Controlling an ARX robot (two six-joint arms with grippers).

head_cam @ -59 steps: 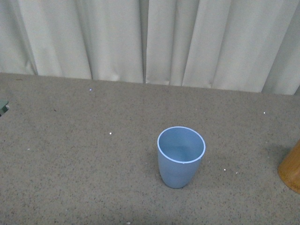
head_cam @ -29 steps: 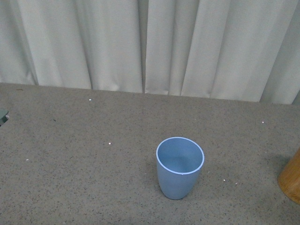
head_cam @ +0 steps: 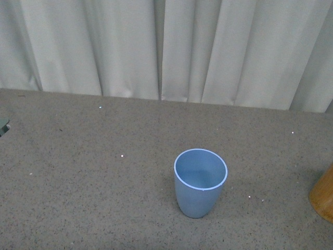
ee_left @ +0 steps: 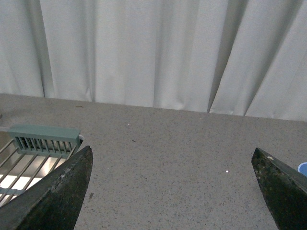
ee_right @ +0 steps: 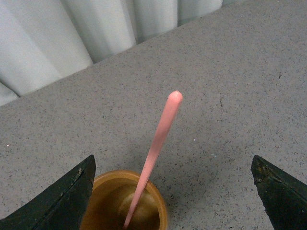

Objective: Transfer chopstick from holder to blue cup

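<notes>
Pre-grasp: your right gripper (ee_right: 171,165) gaped over chopstick (ee_right: 157,146) in holder (ee_right: 160,207); left gripper (ee_left: 172,155) gaped, empty. You needed centred pinch, straight lift.

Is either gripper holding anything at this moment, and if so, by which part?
Nothing is held. The left gripper and the right gripper are both open and empty; the chopstick stands untouched in the holder, between the right gripper's spread fingers.

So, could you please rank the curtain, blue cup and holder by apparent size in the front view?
Largest: the curtain.
Then the blue cup.
Smallest: the holder, but the frame edge cuts it off, so that rank is unsure.
</notes>
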